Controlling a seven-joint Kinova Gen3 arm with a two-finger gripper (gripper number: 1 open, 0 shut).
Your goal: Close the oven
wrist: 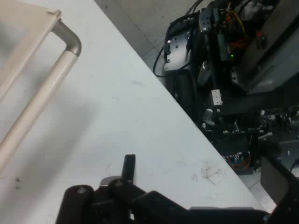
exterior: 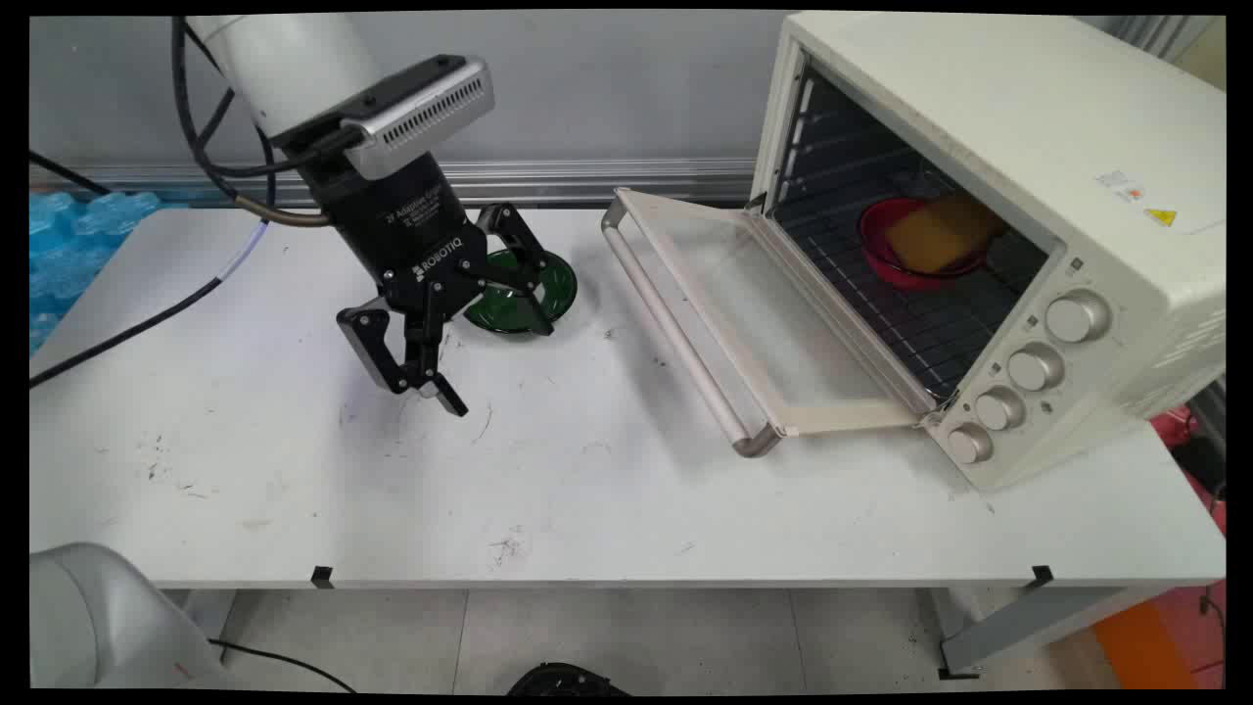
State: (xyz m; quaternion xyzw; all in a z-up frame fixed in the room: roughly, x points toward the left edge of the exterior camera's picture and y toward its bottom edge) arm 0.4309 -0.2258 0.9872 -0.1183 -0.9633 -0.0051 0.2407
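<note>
The gripper point(exterior: 494, 367) hangs over the desk point(exterior: 587, 470), jaws wide and empty, just before a green bowl point(exterior: 524, 291); the toaster oven point(exterior: 989, 235) stands open.

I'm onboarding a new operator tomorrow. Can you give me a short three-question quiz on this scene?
1. True or false: the toaster oven door is open.
2. What lies in the red bowl inside it? A) yellow block B) spoon C) nothing
3. What sits on the table just behind the gripper?

Key: 1 true. 2 A, the yellow block. 3 the green dish.
</note>
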